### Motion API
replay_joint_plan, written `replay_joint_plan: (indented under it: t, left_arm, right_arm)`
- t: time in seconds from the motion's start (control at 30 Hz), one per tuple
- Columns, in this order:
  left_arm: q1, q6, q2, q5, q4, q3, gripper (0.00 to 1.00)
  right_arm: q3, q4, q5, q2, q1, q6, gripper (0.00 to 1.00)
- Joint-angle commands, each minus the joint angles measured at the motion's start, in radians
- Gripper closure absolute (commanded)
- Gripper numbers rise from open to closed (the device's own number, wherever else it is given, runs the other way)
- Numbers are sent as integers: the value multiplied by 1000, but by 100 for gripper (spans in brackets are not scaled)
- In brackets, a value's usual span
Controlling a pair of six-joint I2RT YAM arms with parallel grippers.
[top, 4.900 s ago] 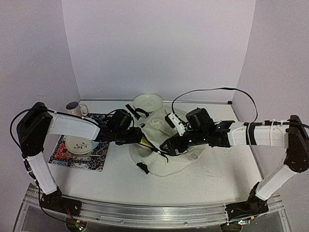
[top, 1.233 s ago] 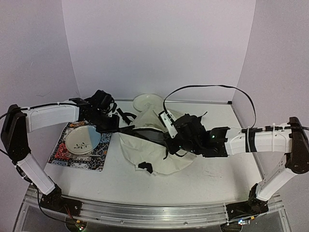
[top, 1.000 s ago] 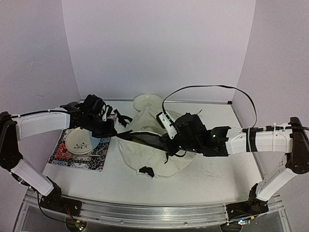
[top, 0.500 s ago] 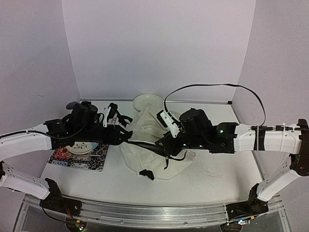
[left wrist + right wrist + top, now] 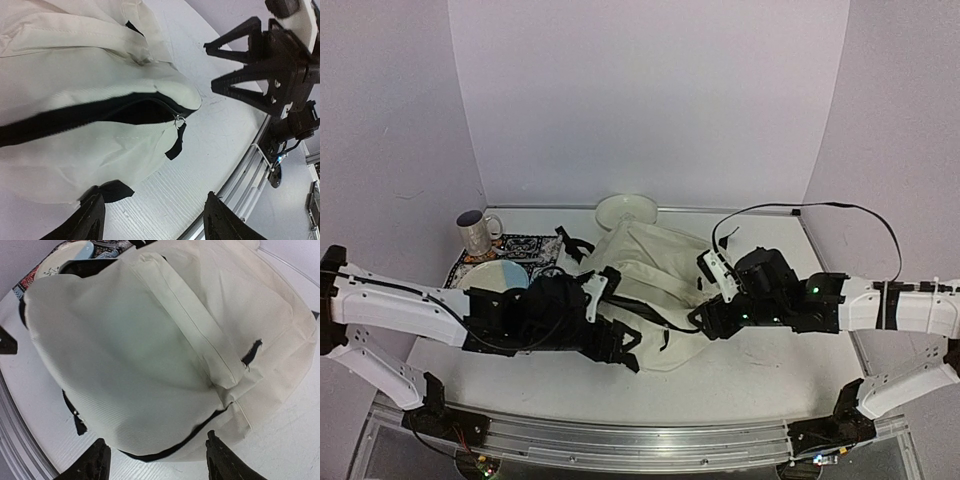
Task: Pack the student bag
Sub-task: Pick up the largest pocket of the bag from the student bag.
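Evidently both sets of jaws are released and empty: left gripper (image 5: 154,216), right gripper (image 5: 156,458), flanking the bag (image 5: 648,265) mid-frame. Risk: the limp zipper mouth (image 5: 137,108) sags shut, and the pull tab (image 5: 175,145) snags a finger.

Bright, even light from overhead, only weak shadows; wrist views bowed and softly blurred toward the edges.

A large cream soft-fabric backpack (image 5: 650,265) with black straps lies on the white counter (image 5: 760,370). The left pincer (image 5: 617,340) is at its near-left edge, the right pincer (image 5: 706,320) at its near-right edge. A round white bowl (image 5: 627,210) stands just behind it.
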Motion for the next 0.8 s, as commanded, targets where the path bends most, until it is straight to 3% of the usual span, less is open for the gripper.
replay_joint_plan:
  t: [0.0, 0.23, 0.43, 0.6, 0.77]
  left_arm:
    - [-61, -14, 146, -107, 112, 97, 31]
    - [-114, -19, 337, -225, 129, 220, 32]
    - [-117, -28, 425, -295, 158, 278, 40]
    - [-117, -15, 447, -251, 162, 312, 70]
    - [-117, -26, 370, -205, 149, 275, 98]
  right_arm:
    - [-33, 23, -27, -39, -24, 42, 32]
    - [-42, 43, 3, -34, -27, 31, 29]
    - [-70, 89, -18, -31, -26, -8, 28]
    - [-79, 119, -70, -23, -26, -46, 28]
    - [-75, 147, -152, 4, -25, -118, 31]
